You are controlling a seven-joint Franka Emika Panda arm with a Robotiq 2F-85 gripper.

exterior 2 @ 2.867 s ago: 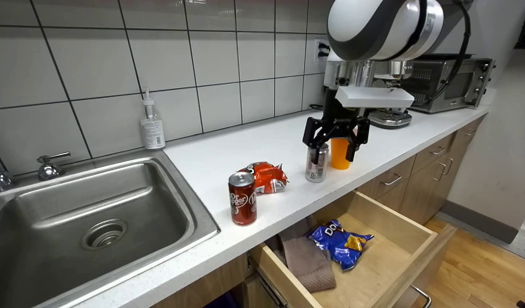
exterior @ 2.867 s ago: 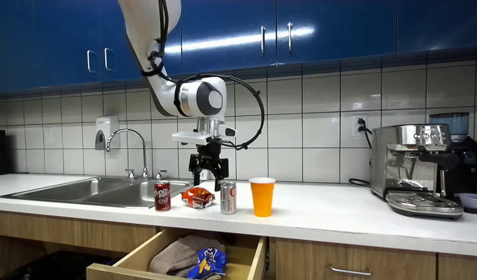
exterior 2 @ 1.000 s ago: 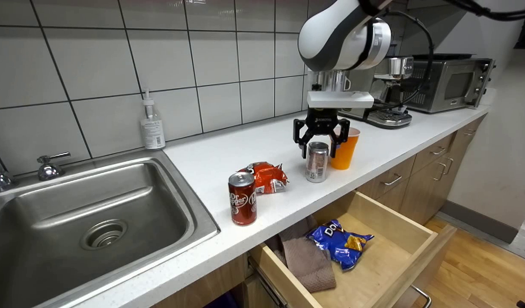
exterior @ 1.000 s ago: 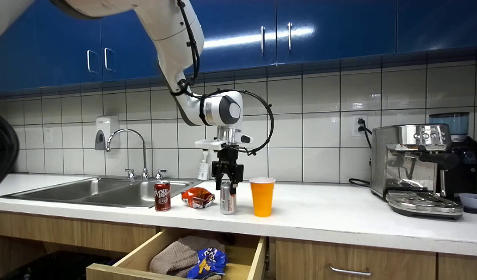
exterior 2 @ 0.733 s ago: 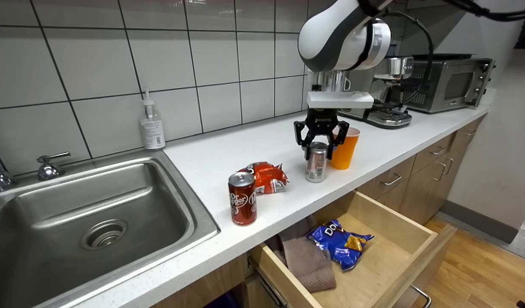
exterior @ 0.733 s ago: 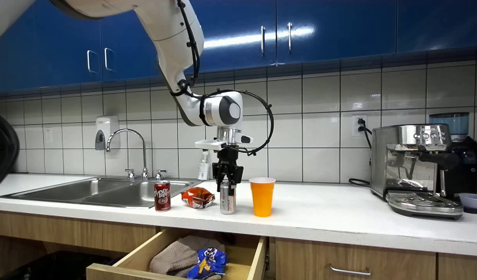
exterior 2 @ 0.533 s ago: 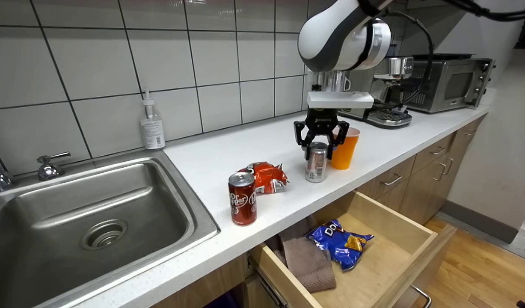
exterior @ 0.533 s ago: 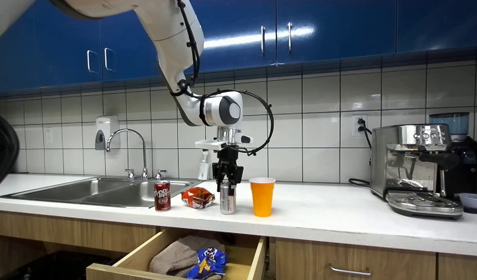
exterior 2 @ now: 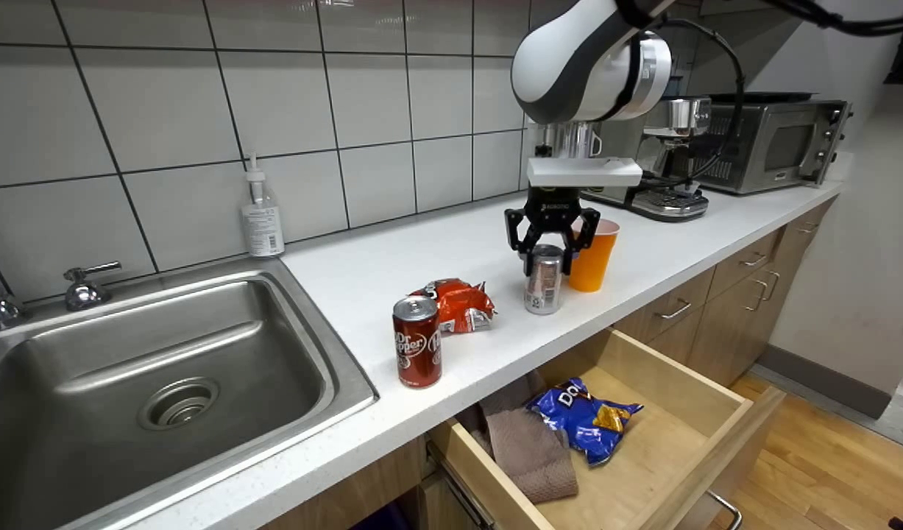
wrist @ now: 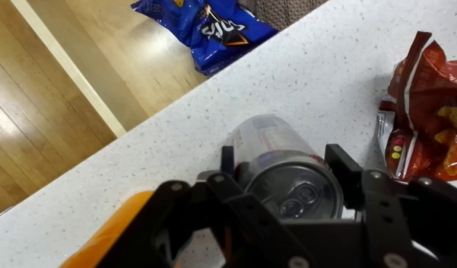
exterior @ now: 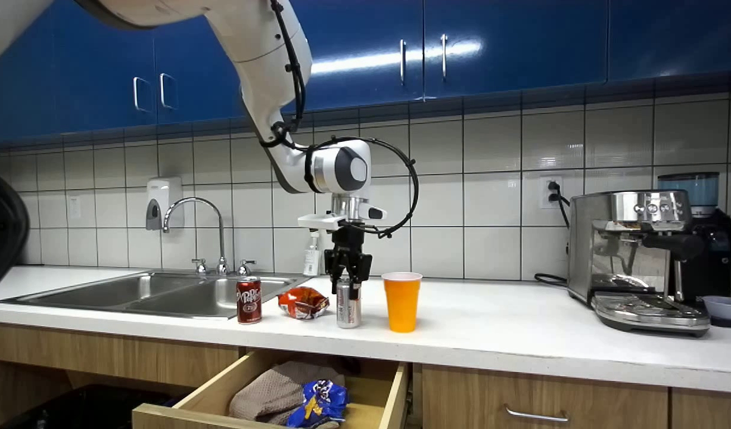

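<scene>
Shifted sideways and down over the white speckled bench (exterior: 490, 316) since moments before, the black two-fingered tool (exterior 2: 547, 268) has an orange plastic cup (exterior: 403, 304) on one side, a crinkled red foil bag (exterior: 304, 302) opposite, and an upright silver metal can (exterior 2: 544, 290) clamped in its grip.

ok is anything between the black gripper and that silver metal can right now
No, nothing visible: the black two-fingered gripper is closed on the upright silver metal can, jaws on either side. The orange plastic cup stands beside the grip and the crumpled red chip bag lies on the other side; neither comes between.
</scene>
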